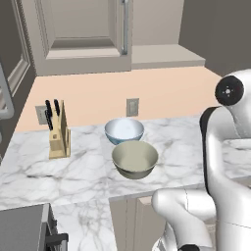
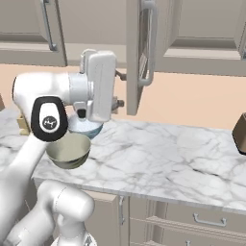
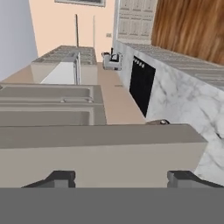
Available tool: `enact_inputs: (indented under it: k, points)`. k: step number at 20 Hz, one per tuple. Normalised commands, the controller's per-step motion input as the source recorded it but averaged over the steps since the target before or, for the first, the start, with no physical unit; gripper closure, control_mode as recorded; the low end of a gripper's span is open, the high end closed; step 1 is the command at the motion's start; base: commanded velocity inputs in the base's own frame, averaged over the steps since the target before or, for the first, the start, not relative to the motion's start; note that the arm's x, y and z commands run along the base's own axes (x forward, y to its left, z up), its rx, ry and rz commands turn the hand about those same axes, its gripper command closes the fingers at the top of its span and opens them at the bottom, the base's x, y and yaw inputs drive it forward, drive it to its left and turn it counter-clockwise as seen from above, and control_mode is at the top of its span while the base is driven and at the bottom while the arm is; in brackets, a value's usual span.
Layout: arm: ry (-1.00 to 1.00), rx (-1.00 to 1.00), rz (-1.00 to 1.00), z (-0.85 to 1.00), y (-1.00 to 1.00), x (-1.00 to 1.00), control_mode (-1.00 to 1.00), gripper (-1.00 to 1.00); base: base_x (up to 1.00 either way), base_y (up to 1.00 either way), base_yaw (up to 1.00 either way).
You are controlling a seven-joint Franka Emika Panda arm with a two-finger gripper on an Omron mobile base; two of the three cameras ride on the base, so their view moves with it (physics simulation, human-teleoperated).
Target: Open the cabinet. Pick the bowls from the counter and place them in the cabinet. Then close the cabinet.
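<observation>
Bowls are seen on the counter (image 1: 93, 171): the olive-beige bowl (image 1: 135, 159) nearest the edge, the pale blue-white bowl (image 1: 124, 131) touching it just behind. A knife block (image 1: 59, 132) is set to their left, wall outlets behind. Above, the cabinet (image 2: 139, 53) door is swung open. The gripper (image 3: 122, 177) is held at that door's edge, fingers spread wide with the door's edge between them, well above the bowls.
</observation>
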Motion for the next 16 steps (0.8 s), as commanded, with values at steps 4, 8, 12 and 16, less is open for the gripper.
enact_inputs:
  k: [4,8,12,16]
  points:
    - [-0.02,-0.1,0.08,-0.05,0.71,-0.43,-1.0,-1.0,0.0,0.0,0.0]
    - [0.01,-0.31,0.23,-0.01,0.99,-0.2,-1.0,-1.0,0.0,0.0,0.0]
    - [0.22,-0.43,0.17,0.15,1.0,0.0,-1.0,-1.0,0.0,0.0,0.0]
    - [0.21,-0.59,0.17,0.09,0.91,0.0,-1.0,-1.0,0.0,0.0,0.0]
